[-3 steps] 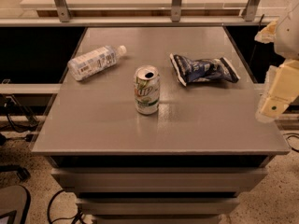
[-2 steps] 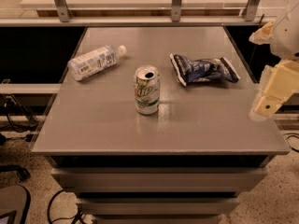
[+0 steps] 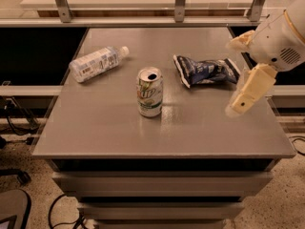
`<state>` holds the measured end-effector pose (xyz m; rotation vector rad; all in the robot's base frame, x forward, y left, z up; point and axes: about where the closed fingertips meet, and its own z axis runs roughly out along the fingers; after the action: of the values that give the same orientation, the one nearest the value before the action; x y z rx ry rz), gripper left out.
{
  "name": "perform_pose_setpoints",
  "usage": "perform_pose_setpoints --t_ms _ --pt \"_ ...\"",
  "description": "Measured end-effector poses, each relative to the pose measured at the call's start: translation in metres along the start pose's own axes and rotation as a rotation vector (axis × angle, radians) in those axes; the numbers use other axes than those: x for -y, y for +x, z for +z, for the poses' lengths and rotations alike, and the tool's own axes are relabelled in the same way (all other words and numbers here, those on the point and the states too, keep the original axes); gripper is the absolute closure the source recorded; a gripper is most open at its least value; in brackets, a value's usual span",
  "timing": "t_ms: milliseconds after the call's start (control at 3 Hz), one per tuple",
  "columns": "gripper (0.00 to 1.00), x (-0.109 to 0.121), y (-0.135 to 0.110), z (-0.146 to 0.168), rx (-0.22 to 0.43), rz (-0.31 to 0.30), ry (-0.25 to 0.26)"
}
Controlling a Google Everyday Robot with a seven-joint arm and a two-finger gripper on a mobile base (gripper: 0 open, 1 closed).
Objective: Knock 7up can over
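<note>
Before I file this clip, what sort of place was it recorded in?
Probably a lab or office test area: a grey drawer cabinet holds the 7up can, loose cables trail over a speckled floor, and the gripper hangs over the cabinet's right edge.

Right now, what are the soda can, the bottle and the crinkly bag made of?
The 7up can looks like thin metal, likely aluminium: shiny silver top. The bottle looks like clear plastic; you see through it. The snack bag looks like glossy plastic film, wrinkled. The end effector hangs by the right edge of the table, apart from all three.
</note>
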<state>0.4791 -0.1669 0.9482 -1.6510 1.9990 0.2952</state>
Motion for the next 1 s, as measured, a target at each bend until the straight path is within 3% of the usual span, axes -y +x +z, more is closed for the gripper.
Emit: perform_pose_setpoints --t_ms 1000 --pt "0.00 0.001 -0.046 0.055 0.460 0.025 -0.096"
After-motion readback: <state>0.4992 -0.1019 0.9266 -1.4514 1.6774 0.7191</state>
